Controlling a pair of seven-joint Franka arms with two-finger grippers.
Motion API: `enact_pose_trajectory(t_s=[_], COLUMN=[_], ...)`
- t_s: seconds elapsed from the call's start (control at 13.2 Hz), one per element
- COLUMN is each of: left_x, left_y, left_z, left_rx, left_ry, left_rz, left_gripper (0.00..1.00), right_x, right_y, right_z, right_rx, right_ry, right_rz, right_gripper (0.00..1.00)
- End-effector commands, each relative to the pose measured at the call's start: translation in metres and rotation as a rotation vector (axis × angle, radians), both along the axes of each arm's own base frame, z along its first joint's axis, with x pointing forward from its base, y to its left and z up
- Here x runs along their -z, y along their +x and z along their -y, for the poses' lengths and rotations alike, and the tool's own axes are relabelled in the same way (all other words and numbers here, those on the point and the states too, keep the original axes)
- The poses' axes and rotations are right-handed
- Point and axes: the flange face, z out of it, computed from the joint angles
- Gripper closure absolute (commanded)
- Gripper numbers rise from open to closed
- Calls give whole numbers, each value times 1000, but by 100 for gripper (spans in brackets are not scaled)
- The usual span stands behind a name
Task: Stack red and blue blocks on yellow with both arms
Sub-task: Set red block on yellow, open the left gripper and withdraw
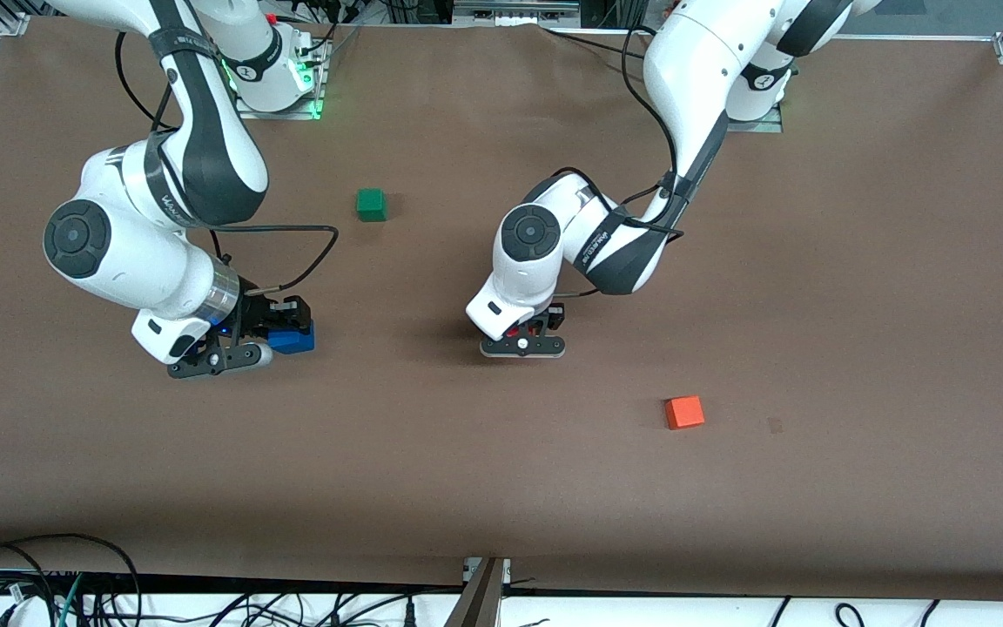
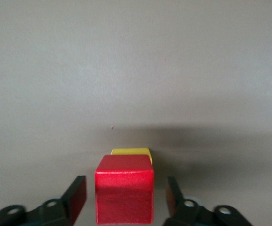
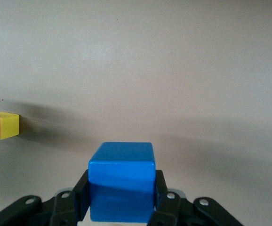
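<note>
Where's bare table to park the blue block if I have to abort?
Bare table lies nearer the front camera than the right gripper, which grips the blue block, and between it and the green cube. Also bare: the stretch toward the orange cube. Crowded: under the open left gripper, around the red block on yellow.

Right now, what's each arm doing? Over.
Left gripper open around red block on yellow block. Right gripper shut on blue block. Left gripper still in the way over the stack.
</note>
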Motion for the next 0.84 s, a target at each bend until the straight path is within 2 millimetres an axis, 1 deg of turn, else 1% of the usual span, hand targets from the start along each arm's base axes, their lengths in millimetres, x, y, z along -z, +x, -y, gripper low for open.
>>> enact_pose_trajectory(t_s=[0.0, 0.08, 0.15, 0.23, 0.3, 0.38, 0.53, 0.61, 0.68, 0.76], left_x=[-24, -27, -34, -39, -50, -75, -131, -151, -165, -184], left_y=[9, 9, 18, 33, 50, 63, 84, 86, 93, 97], left_z=[1, -3, -15, -38, -67, -93, -160, -186, -221, -250], left_rx=[-21, -24, -35, -67, -106, -118, -87, -61, -69, -62], left_ry=[18, 29, 30, 32, 33, 30, 36, 52, 63, 64], left_rz=[0, -11, -8, -20, -29, -22, -19, -36, -56, -48], left_gripper=[0, 0, 0, 0, 0, 0, 0, 0, 0, 0], right_x=[-6, -6, -6, -6, -6, -9, -6, -1, 2, 8], right_y=[4, 4, 3, 0, -5, -5, -9, -13, -20, -27], right_z=[-2, -2, -5, -16, -36, -55, -89, -112, -141, -173], right_rx=[11, 11, 25, 63, 86, 82, 111, 127, 122, 134], right_ry=[-10, -10, -8, -11, -12, -13, -16, -18, -22, -38], right_rz=[7, 7, 4, -5, -10, 0, -5, -11, -9, -4], right_gripper=[79, 79, 79, 79, 79, 79, 79, 79, 79, 79])
